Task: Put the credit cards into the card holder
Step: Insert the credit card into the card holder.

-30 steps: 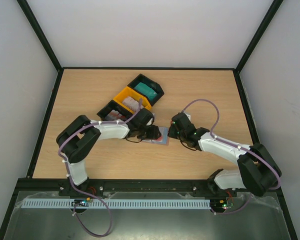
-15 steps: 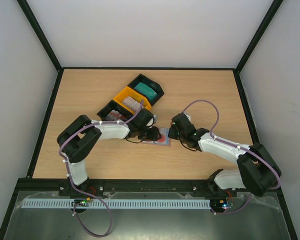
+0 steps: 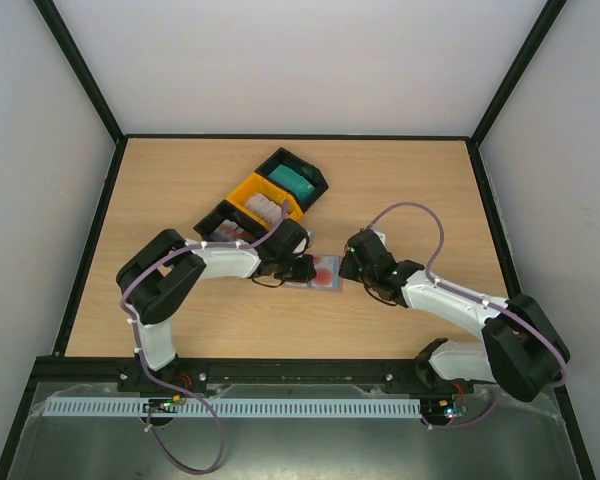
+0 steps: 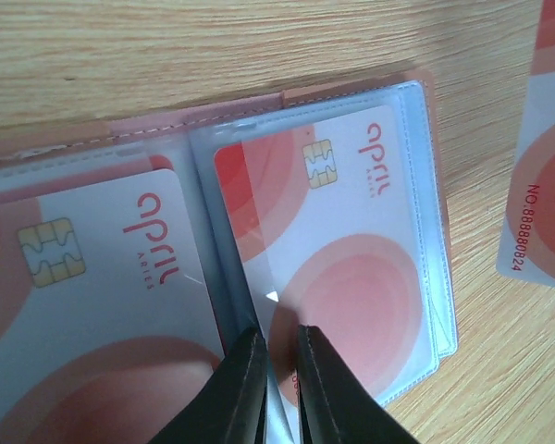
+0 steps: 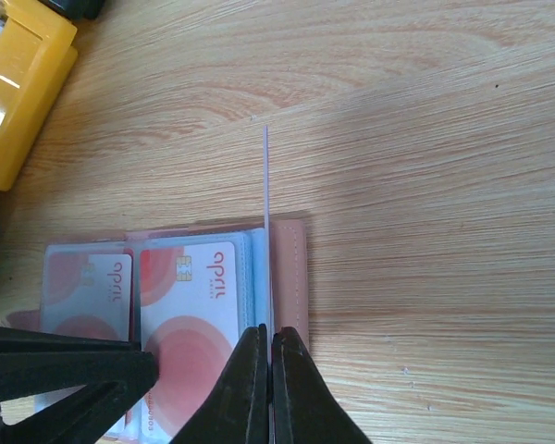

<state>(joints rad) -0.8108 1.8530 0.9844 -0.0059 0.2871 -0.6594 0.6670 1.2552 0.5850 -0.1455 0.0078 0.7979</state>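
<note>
— Where the holder [image 3: 325, 271] lies open on the table [image 3: 180, 190], what has each claw?
— Left gripper [image 4: 276, 375]: nearly closed, pinching the holder by a clear pocket edge. Right gripper [image 5: 269, 370]: closed on one card [image 5: 266, 185], edge-on, upright over the holder's right edge.

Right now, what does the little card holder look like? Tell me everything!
The card holder lies open, flat on the wooden table: pinkish-brown, stitched edge, clear pockets inside. Two pockets show red-and-white cards with gold chips. The left pincer nips a clear leaf at its middle; the right pincer holds another card on edge by its outer flap.
</note>
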